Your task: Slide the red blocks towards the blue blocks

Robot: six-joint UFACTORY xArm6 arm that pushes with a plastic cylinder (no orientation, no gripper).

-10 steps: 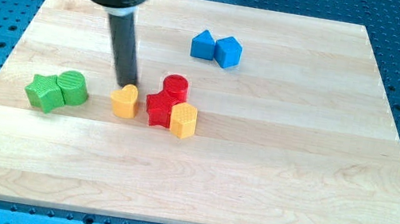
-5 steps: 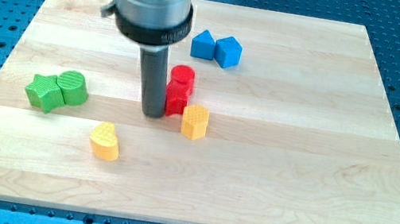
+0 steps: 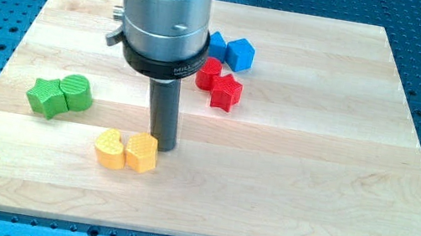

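Blue perforated metal framed the pale wooden bench (image 3: 309,193), whose board filled most of the camera view. No hand was fitted: the arm ended in a wide grey cylinder (image 3: 165,9) from which a straight dark rod came down, so nothing was open, closed or held. My tip (image 3: 162,146) rested on the board near its middle, a little toward the view's bottom.

Just beside my tip, on its left and slightly lower in the view, sat a yellow hexagonal block (image 3: 141,152), so close that I could not tell whether it touched the rod. Pressed against that block's far side lay a yellow heart-shaped block (image 3: 110,149).

Well above my tip and to its right were the red blocks. A red star-shaped block (image 3: 226,92) lay in the open, and a second red block (image 3: 208,74), partly hidden behind the grey cylinder so its shape was unclear, touched it on the upper left. Right behind them, toward the view's top, stood a blue cube (image 3: 241,53) and another blue block (image 3: 217,44), also partly hidden by the cylinder; the hidden red block sat against or just short of this pair.

Far to the left of my tip and somewhat higher, a green star-shaped block (image 3: 45,97) and a green round block (image 3: 76,92) lay touching each other.
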